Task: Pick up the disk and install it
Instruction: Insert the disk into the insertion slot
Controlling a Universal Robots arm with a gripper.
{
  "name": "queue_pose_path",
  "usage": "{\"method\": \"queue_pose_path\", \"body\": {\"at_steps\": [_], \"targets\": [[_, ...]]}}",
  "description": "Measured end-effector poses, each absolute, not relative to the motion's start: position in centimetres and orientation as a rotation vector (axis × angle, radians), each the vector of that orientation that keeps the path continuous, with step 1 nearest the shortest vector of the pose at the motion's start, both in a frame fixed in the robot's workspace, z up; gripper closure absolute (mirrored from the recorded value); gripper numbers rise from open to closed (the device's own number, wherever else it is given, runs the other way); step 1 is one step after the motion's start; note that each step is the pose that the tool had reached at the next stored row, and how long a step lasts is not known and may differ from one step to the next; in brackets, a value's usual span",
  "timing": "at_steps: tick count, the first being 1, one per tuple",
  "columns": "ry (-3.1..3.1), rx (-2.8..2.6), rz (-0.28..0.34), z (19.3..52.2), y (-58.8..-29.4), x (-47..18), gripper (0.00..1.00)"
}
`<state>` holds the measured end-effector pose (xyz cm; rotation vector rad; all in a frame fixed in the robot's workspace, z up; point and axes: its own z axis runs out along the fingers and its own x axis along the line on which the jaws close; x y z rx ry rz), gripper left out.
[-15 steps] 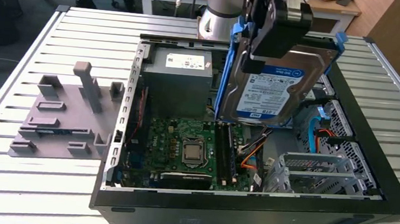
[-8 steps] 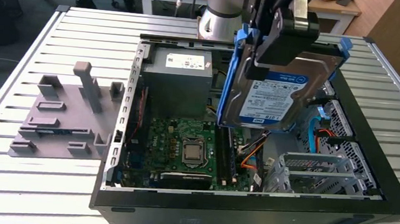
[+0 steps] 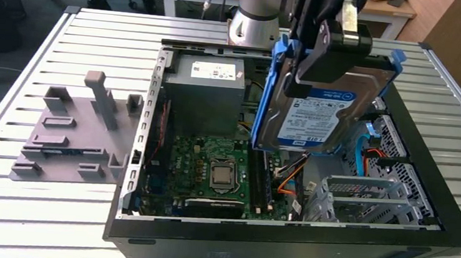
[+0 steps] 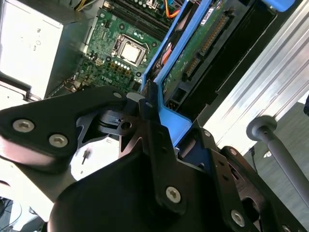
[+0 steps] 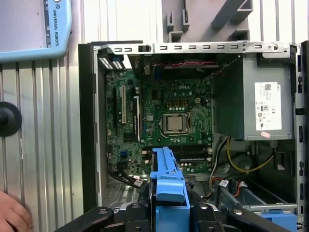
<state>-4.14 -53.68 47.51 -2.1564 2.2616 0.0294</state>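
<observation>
one disk (image 3: 319,121) hangs in the air over the open computer case (image 3: 287,246), pinched at its upper end by the gripper (image 3: 323,74), whose fingers are pressed against it. the disk stands nearly upright, label toward the exterior view and blue rails (image 3: 269,88) along its edges. it touches nothing in the case. below it lie the motherboard (image 3: 210,165) and, toward the exterior view's right, the grey drive bay (image 3: 375,198). the power supply box (image 3: 208,93) sits at the far end of the case. a grey plastic fixture (image 3: 71,134) rests on the slatted table (image 3: 106,30) at the exterior view's left. in the first wrist view a person's hand (image 5: 12,215) lies at the table's edge.
</observation>
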Motion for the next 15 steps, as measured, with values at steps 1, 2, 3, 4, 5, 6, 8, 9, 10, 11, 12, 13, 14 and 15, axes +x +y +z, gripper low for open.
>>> {"method": "queue_pose_path", "body": {"at_steps": [1,2,3,4,5,6,8,9,10,11,12,13,14,15], "targets": [[2.256,-2.163,0.029,47.4,-53.7,-4.1,0.64],[2.252,-2.166,0.029,47.4,-53.8,-4.1,0.64],[2.252,-2.167,0.029,47.3,-53.9,-4.1,0.64],[2.252,-2.167,0.029,47.2,-54.1,-4.1,0.64],[2.252,-2.167,0.029,47.2,-54.3,-4.1,0.64],[2.252,-2.167,0.029,47.1,-54.6,-4.1,0.64],[2.252,-2.167,0.029,47.0,-54.8,-4.1,0.64],[2.252,-2.167,0.029,47.0,-54.9,-4.0,0.64],[2.252,-2.167,0.029,46.9,-54.9,-3.9,0.64],[2.253,-2.167,0.028,46.8,-54.9,-3.7,0.64],[2.253,-2.167,0.029,46.8,-54.9,-3.5,0.64],[2.253,-2.167,0.029,46.8,-54.9,-3.3,0.64],[2.252,-2.167,0.029,46.7,-55.0,-3.1,0.64],[2.252,-2.167,0.029,46.7,-55.0,-2.9,0.64]]}}
